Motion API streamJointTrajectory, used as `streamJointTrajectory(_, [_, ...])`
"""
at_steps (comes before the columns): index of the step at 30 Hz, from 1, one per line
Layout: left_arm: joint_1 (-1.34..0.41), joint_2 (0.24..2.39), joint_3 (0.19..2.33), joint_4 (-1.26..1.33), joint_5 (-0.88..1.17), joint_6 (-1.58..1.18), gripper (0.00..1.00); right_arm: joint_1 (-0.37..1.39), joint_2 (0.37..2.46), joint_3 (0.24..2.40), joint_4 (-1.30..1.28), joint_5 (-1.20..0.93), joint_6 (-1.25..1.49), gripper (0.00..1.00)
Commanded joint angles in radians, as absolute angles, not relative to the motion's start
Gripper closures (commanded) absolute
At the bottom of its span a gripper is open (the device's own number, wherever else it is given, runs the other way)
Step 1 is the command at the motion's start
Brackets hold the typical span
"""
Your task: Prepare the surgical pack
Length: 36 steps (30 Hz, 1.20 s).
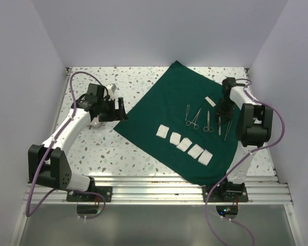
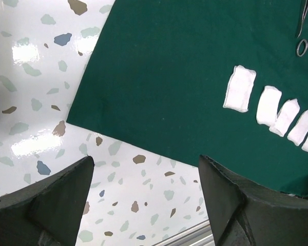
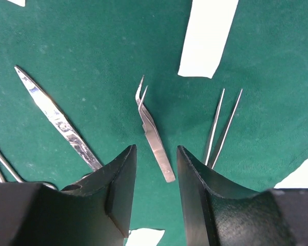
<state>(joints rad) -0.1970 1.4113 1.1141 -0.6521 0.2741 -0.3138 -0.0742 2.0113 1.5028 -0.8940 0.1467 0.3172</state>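
The dark green drape [image 1: 164, 102] lies spread flat as a wide sheet across the middle of the table. It also shows in the left wrist view [image 2: 169, 66] and the right wrist view [image 3: 92, 51]. My left gripper [image 1: 122, 108] is open and empty above bare table just off the drape's left corner [image 2: 146, 164]. My right gripper [image 1: 223, 110] is open and hovers low over the drape [image 3: 155, 148]. Its jaws stand on either side of curved tweezers [image 3: 153, 130] without touching them.
A row of white gauze squares [image 1: 185, 143] lies on the drape's near half [image 2: 239, 88]. Forceps [image 1: 193, 118], scissors [image 3: 56, 120], straight tweezers [image 3: 220, 128] and a white strip [image 3: 208, 36] lie on its right part. White walls enclose the table.
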Motion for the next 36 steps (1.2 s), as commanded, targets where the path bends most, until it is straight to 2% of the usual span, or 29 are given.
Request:
streamJointTrajectory(1, [-0.199, 1.428, 1.141, -0.647, 0.298, -0.276, 0.14, -0.072, 2.031, 1.520, -0.867, 0.169, 0.298, 0.59])
streamJointTrajectory(12, [-0.198, 1.439, 1.140, -0.649, 0.319, -0.275, 0.21, -0.072, 2.060, 1.509, -0.851, 0.166, 0.285, 0.62])
streamJointTrajectory(18, [-0.198, 1.427, 1.126, -0.637, 0.333, -0.284, 0.25, -0.072, 2.056, 1.514, -0.861, 0.170, 0.291, 0.80])
streamJointTrajectory(22, [-0.199, 1.413, 1.109, -0.614, 0.370, -0.310, 0.27, -0.072, 2.046, 1.508, -0.873, 0.169, 0.299, 1.00])
streamJointTrajectory(25, [-0.206, 1.390, 1.092, -0.589, 0.385, -0.354, 0.28, -0.072, 1.993, 1.526, -0.922, 0.164, 0.330, 1.00])
streamJointTrajectory(31, [-0.302, 1.319, 1.071, -0.477, 0.393, -0.452, 0.25, -0.054, 1.767, 1.483, -0.937, -0.064, 0.426, 1.00])
streamJointTrajectory(36, [-0.391, 1.318, 1.088, -0.399, 0.419, -0.555, 0.24, 0.073, 1.654, 1.457, -0.920, -0.254, 0.449, 1.00])
